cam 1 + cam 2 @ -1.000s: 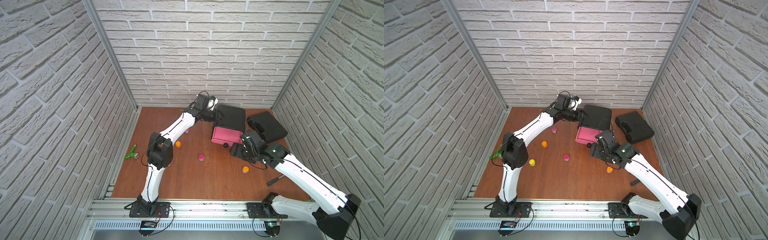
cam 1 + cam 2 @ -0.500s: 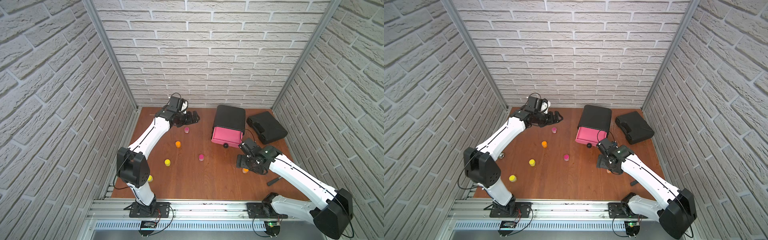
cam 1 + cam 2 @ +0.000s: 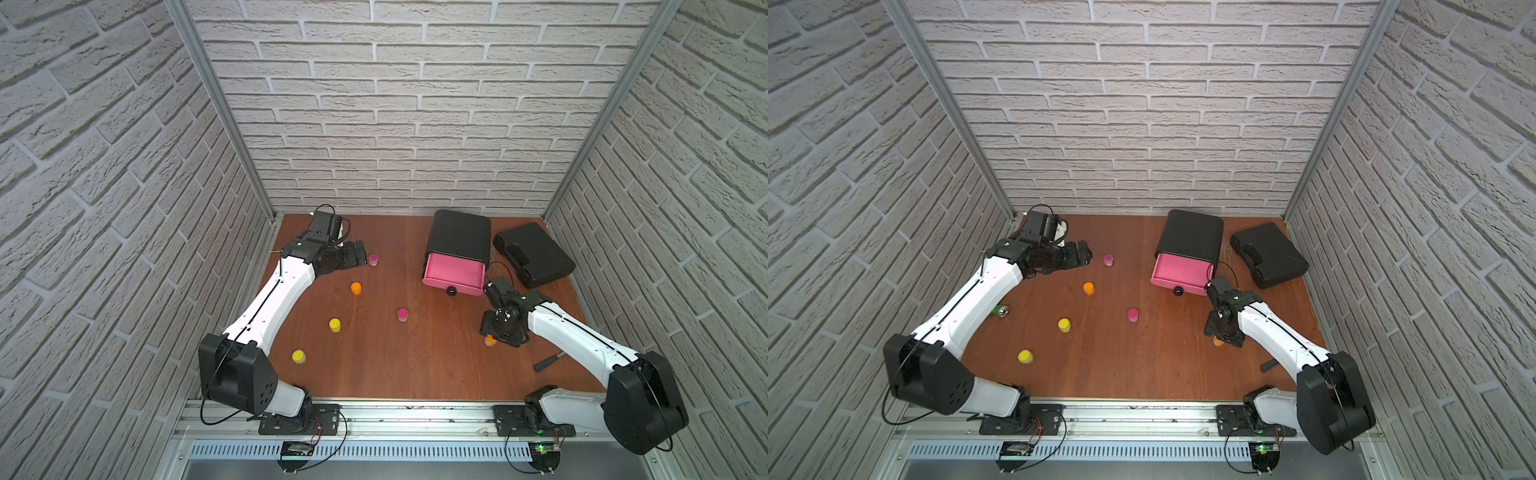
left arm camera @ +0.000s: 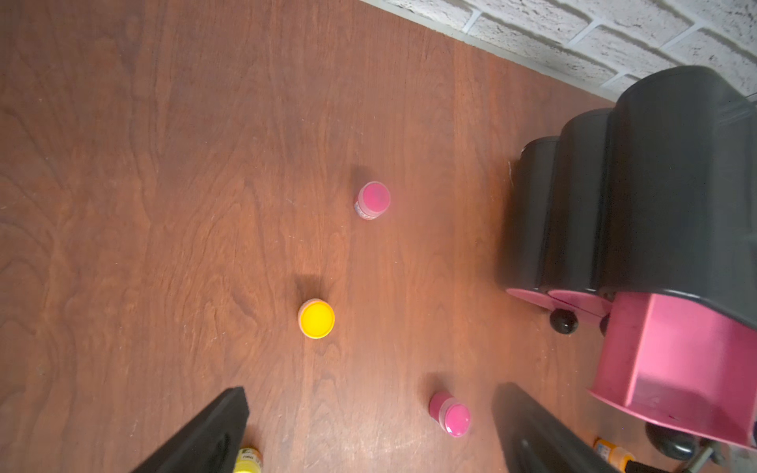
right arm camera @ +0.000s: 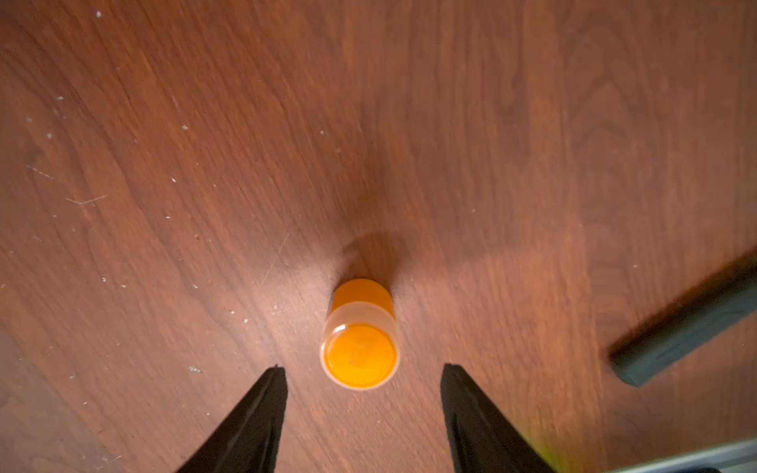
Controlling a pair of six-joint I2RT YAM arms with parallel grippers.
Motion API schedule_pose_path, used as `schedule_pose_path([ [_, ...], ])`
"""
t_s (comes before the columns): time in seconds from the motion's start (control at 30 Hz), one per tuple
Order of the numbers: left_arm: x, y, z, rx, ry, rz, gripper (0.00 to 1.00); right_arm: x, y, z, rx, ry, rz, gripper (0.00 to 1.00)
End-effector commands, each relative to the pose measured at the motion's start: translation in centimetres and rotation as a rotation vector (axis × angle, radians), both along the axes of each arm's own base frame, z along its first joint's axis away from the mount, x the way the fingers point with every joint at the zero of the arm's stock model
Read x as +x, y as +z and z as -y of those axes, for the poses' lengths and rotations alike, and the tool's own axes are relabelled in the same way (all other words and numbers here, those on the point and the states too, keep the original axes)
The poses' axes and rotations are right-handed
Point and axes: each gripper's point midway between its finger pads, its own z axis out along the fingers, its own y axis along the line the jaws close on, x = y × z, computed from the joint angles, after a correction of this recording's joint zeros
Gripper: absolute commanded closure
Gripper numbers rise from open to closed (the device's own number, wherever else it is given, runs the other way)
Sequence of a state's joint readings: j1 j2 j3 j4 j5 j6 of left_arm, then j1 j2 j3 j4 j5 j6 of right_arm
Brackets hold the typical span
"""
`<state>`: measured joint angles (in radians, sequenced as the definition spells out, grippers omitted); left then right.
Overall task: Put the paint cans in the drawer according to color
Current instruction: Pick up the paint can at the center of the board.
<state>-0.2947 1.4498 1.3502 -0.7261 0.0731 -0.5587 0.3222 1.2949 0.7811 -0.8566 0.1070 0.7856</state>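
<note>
Grasp of orange paint can (image 5: pixel 359 342): standing on surface (image 5: pixel 164 164) just ahead of right claw (image 5: pixel 363 367), between spread tips, untouched; advance slightly, centre, pinch squarely to avoid tipping. Left claw (image 3: pixel 361 253) spread, empty

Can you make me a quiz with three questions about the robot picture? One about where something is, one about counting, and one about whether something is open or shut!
1. The pink drawer is: A shut, B pulled out, C upside down.
2. How many yellow paint cans stand on the table? A two, B one, C four.
3. The right hand is: A in the drawer, B touching a yellow can, C over an orange paint can.

Answers: B, it sticks out of the black cabinet. A, both top views show two yellow lids. C, its open fingers flank that can without touching.
</note>
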Motion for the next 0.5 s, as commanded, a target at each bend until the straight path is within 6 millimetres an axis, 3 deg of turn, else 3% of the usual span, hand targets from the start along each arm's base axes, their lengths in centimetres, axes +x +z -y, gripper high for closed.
schedule_pose_path([
  [0.0,-0.5,-0.2,-1.0,0.052,0.0,0.0,0.01,0.6,-0.4,-0.4,0.02,0.011,0.007,0.35],
  [0.17,-0.4,-0.5,-1.2,0.068,-0.006,-0.008,0.01,0.0,-0.9,0.5,-0.023,-0.009,-0.023,0.39],
  [0.47,0.1,-0.3,-0.8,0.074,-0.04,-0.001,0.02,-0.5,-2.1,0.4,-0.015,-0.021,-0.054,0.42],
])
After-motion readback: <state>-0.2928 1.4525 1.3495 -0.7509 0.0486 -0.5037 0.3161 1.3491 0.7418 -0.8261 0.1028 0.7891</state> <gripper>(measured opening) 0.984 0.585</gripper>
